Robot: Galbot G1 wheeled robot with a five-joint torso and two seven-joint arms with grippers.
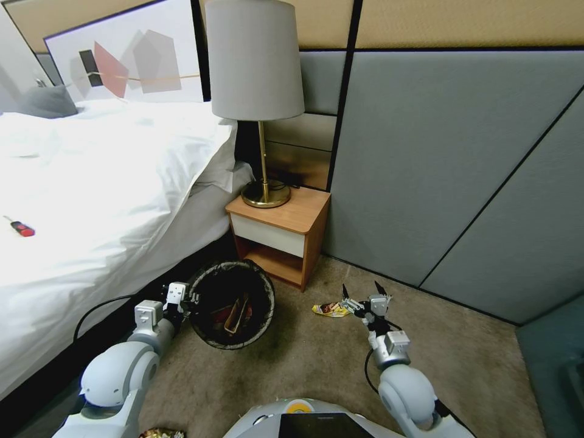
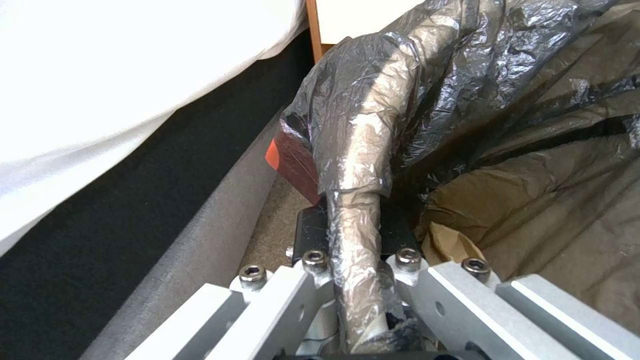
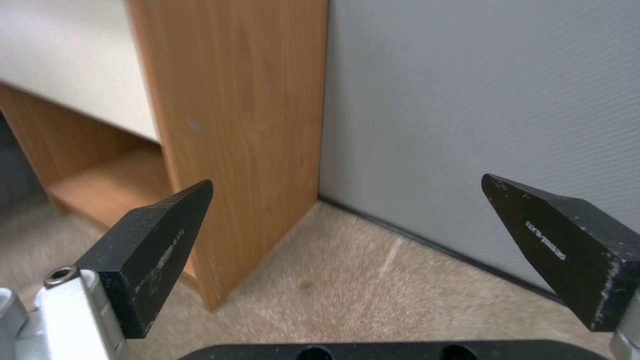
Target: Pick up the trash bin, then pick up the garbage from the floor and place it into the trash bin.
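Observation:
The trash bin (image 1: 265, 286), lined with a crinkly black bag, is held off the floor (image 1: 316, 365) beside the bed and in front of the nightstand. My left gripper (image 1: 190, 302) is shut on its near-left rim; in the left wrist view the bag-covered rim (image 2: 357, 150) runs between the pads of the left gripper (image 2: 353, 227). A tan paper bag (image 1: 236, 316) (image 2: 453, 245) lies inside. A piece of garbage, a yellow snack wrapper (image 1: 330, 310), lies on the carpet just left of my open right gripper (image 1: 362, 289) (image 3: 347, 181), which hovers low with nothing between its fingers.
The wooden nightstand (image 1: 286, 234) (image 3: 233, 125) with a brass lamp (image 1: 263, 121) stands behind the bin. The white bed (image 1: 91, 201) lies to the left, grey wall panels (image 1: 450, 170) to the right. A shiny wrapper (image 1: 161, 433) lies by my base. Open carpet extends right.

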